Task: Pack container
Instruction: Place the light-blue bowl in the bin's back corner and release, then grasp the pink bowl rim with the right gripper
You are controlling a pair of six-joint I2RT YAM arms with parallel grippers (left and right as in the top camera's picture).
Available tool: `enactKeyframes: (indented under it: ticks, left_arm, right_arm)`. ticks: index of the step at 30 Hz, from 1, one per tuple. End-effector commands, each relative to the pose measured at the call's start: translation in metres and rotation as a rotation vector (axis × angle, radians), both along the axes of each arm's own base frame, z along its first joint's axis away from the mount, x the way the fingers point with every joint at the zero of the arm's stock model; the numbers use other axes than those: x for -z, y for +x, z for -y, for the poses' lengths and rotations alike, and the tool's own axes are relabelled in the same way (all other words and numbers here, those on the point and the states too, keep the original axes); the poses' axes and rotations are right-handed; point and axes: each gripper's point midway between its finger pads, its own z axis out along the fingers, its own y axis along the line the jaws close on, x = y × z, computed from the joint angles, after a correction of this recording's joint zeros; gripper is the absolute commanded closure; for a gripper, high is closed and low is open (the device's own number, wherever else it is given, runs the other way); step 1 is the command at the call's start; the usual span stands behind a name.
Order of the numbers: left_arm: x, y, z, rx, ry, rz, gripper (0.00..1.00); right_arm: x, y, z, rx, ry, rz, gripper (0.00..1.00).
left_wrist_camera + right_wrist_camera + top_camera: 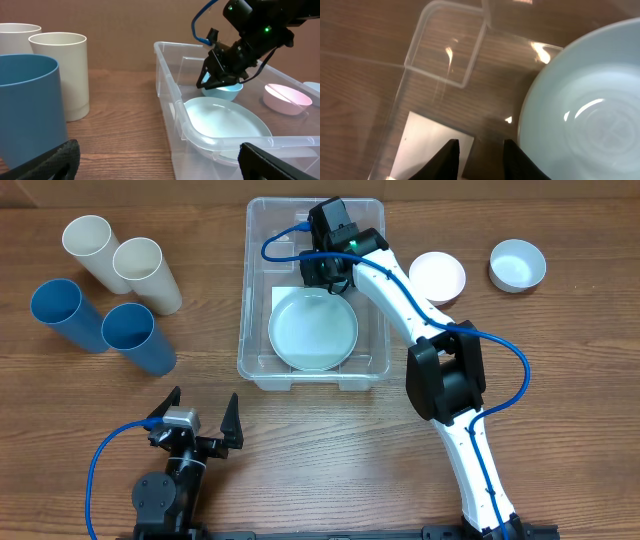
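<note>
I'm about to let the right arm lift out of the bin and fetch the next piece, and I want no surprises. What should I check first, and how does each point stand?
1. Right tool empty: ok. Its fingers are apart, with nothing between them in the wrist view.
2. Right tool clear of the small blue bowl: cannot tell. It hangs right over the bowl's rim.
3. Small blue bowl inside the container: ok. It sits behind the plate.
4. Plate flat on the container's floor: ok.
5. Packing complete: not ok. The pink bowl and white bowl sit outside, to the container's right.
6. Left tool out of the way: ok. It is open and apart from the container.
</note>
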Motion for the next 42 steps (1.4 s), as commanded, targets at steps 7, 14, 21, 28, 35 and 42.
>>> enactKeyframes:
  ticks: [7,14,21,28,35,42]
  left_arm:
    - [0.0,0.0,-0.001,0.001,0.008,0.005,0.0]
    - [0.0,0.0,-0.001,0.001,0.008,0.005,0.0]
    - [0.0,0.0,-0.001,0.001,0.008,0.005,0.0]
    - [0.0,0.0,-0.001,0.001,0.008,0.005,0.0]
    - [0.0,0.0,-0.001,0.001,0.008,0.005,0.0]
    - [0.0,0.0,-0.001,0.001,0.008,0.005,0.0]
  right_arm:
    - [-0.167,-0.016,-0.029,-0.059,0.084,0.212,0.64]
    - [-0.211,-0.001,0.161,0.479,-0.074,0.17,0.44]
    - [-0.093,-0.015,0.298,0.851,-0.038,-0.274,0.35]
    - [0.022,-0.033,0.307,0.887,-0.075,-0.449,0.46]
    - [0.039,-0.039,0.307,0.893,-0.082,-0.473,0.92]
    - [-0.03,-0.034,0.326,0.934,-0.149,-0.364,0.96]
